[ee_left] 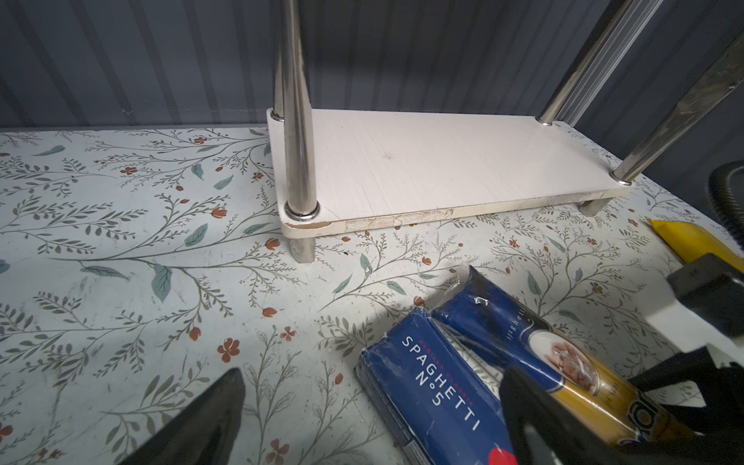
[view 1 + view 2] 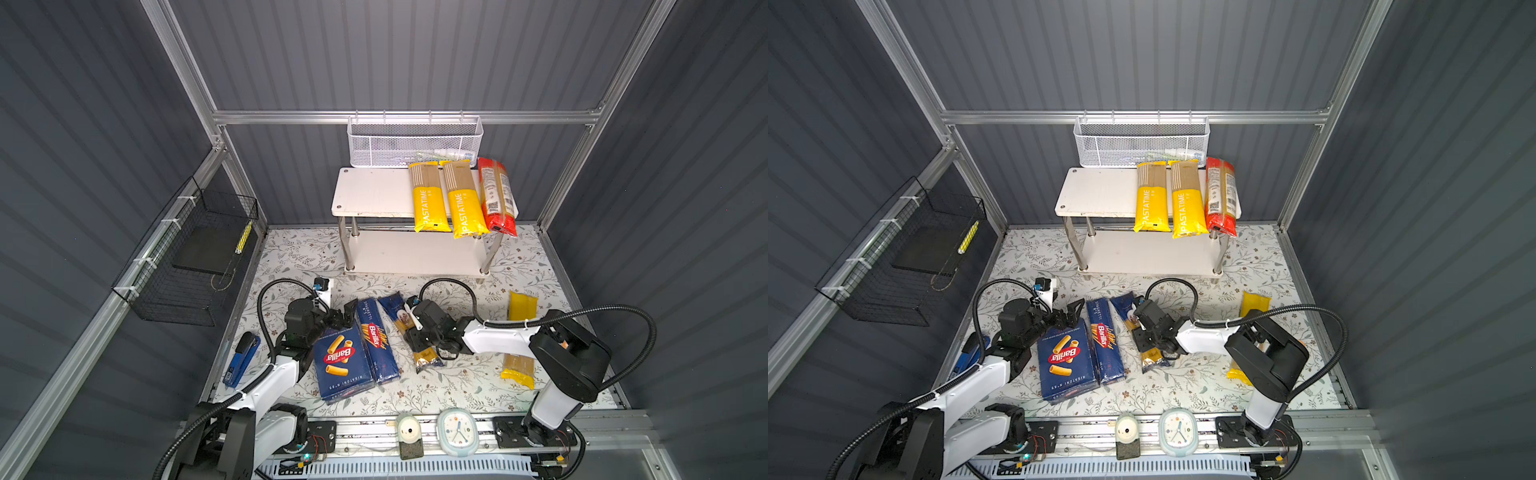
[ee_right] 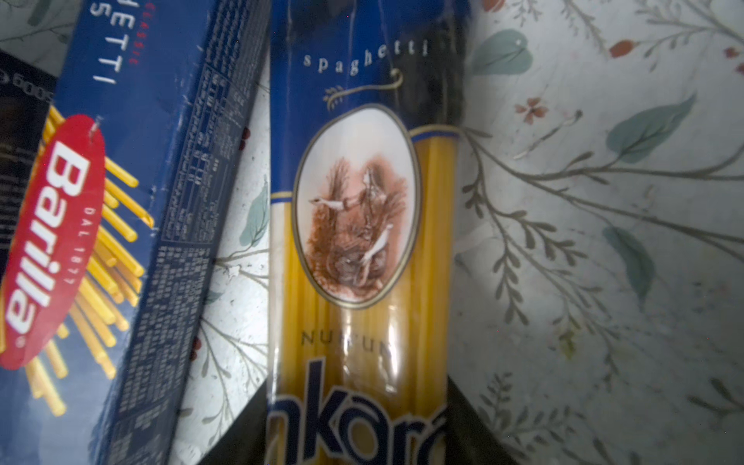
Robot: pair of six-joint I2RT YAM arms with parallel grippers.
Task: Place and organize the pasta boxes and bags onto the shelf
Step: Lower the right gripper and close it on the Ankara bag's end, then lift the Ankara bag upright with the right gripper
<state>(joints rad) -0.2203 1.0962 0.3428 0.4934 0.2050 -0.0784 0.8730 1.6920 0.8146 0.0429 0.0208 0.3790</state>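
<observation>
One dark blue Ankara bag (image 2: 395,306) lies low, mid-frame in a top view, beside the narrow Barilla box (image 2: 376,345). My right pincer (image 3: 357,418) straddles it; pinching or not, I cannot tell. Slick film may slip; a sagging end may nudge that box.

The shelf (image 2: 374,195) stood at the back of the bench (image 2: 457,386), below a mesh basket (image 2: 415,141) hung on the rear rail. At the right end of its top board lay two PASTATIME bags (image 2: 430,197) (image 2: 463,199) side by side. A barcode-labelled bag (image 2: 496,195) lay just beside them on the right, and all three overhung the front edge. In front of the shelf the rigatoni box (image 2: 340,361) lay leftmost, with the spaghetti box (image 2: 376,340) against its right side. The Ankara bag (image 2: 392,305) lay just right of that, and another bag (image 2: 523,305) lay well apart near the bench's right edge. A wire basket (image 2: 187,257) hung on the left wall.
</observation>
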